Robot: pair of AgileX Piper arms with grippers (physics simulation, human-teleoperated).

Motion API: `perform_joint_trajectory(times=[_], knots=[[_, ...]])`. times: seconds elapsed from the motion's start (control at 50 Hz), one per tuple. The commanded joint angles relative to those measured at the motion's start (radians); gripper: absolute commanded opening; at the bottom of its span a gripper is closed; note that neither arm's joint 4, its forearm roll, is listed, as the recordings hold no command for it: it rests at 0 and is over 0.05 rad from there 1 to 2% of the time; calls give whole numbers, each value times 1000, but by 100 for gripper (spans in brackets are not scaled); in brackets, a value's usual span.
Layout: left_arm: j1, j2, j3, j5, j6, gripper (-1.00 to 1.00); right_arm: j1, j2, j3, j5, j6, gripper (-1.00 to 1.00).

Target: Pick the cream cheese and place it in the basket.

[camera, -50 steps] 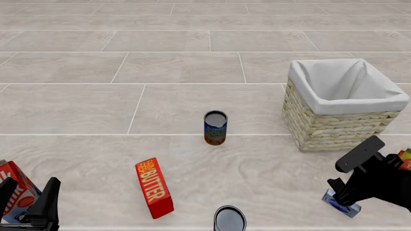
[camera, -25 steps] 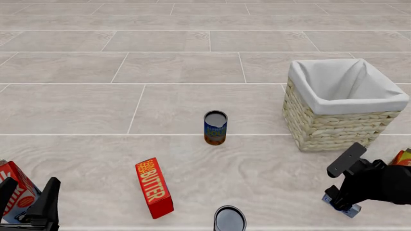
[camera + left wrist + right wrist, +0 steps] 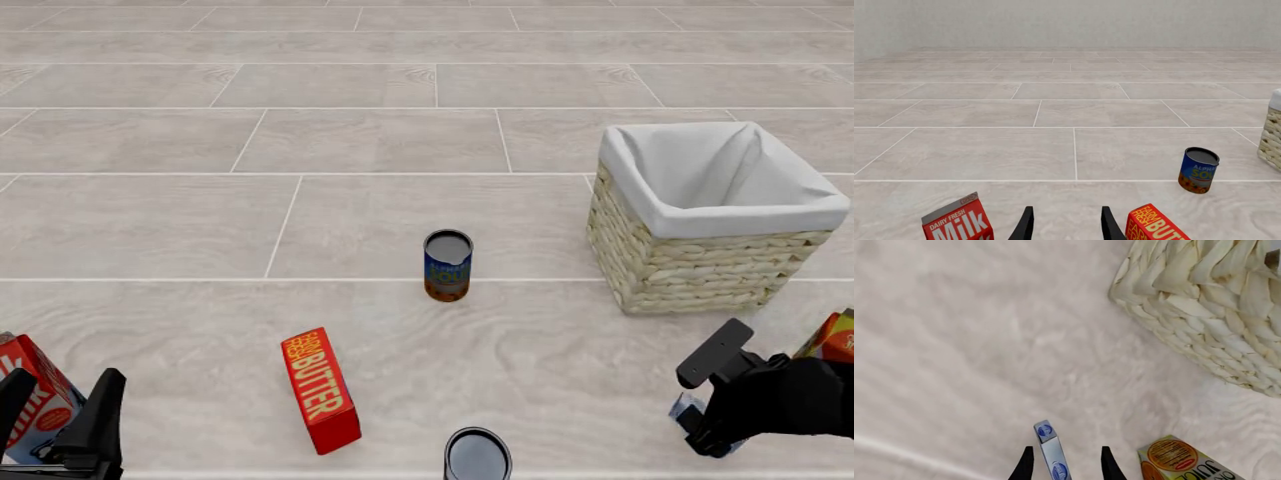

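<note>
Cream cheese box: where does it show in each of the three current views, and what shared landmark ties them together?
Front view: the cream cheese is at the lower right, mostly hidden behind the right gripper.
Right wrist view: it stands on edge between the gripper's fingers.
Left wrist view: not in it.
Shared landmark: the basket, seen whole in the front view, as a woven corner in the right wrist view and a sliver at the edge in the left wrist view.

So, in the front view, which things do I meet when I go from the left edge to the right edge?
Milk carton → left gripper → butter box → soup can → basket → orange juice carton.
</note>
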Motion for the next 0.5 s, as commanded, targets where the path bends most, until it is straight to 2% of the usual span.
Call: perform_joint_trajectory(times=[0.02, 0.2, 0.26, 0.28, 0.42, 0.46, 0.5], knots=[[0, 0, 0, 0, 0, 100, -2, 51, 28, -50, 2, 100], [0, 0, 0, 0, 0, 100, -1, 61, 45, -74, -2, 100], [0, 0, 0, 0, 0, 100, -8, 29, 47, -76, -25, 100], [0, 0, 0, 0, 0, 100, -12, 22, 40, -66, -21, -100], [0, 0, 0, 0, 0, 100, 14, -37, 62, -35, -32, -100], [0, 0, 0, 0, 0, 100, 23, -58, 45, -14, -10, -100], [0, 0, 0, 0, 0, 100, 25, -65, 46, -6, -11, -100]])
